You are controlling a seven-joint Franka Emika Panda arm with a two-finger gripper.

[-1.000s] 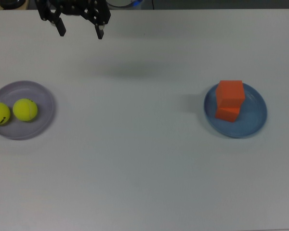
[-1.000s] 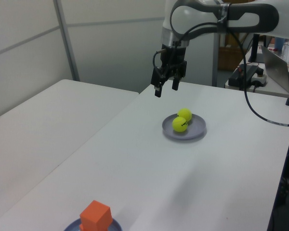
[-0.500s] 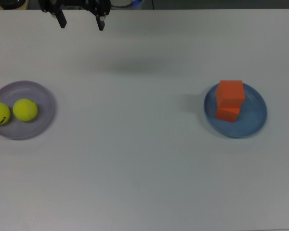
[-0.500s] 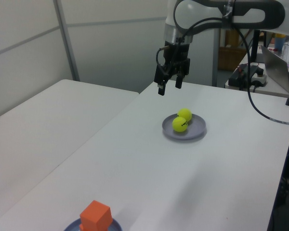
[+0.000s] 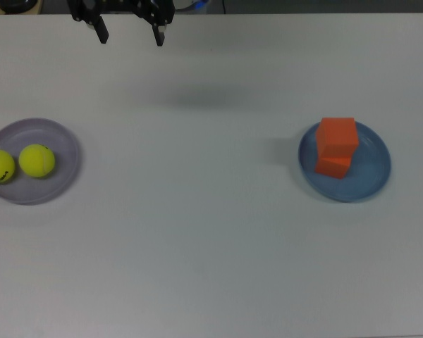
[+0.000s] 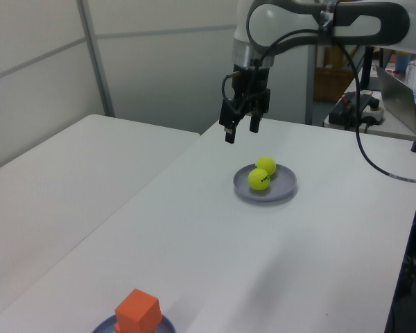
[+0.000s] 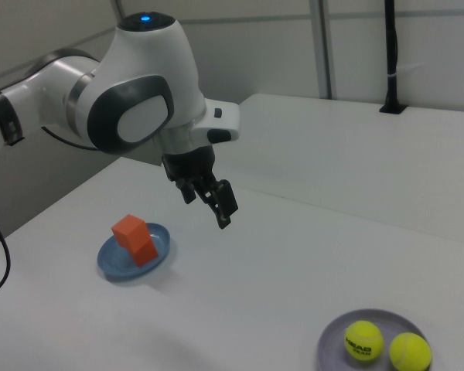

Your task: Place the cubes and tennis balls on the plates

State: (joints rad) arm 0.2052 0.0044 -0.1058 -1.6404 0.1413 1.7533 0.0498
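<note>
Above the table (image 5: 211, 267), fingers (image 5: 158, 34) shifted toward the top view's right.

White table (image 5: 211, 246) spanning nearly the whole top view, with a soft shadow (image 5: 197, 95) near its far edge. Second white table (image 6: 62, 180) alongside, across a narrow gap, on the left view's left. Pale wall panels (image 6: 152, 62) behind. Black cable (image 6: 374, 156) draping past the table's far corner. Black post (image 7: 390, 54) standing on the neighbouring table in the right view.
</note>
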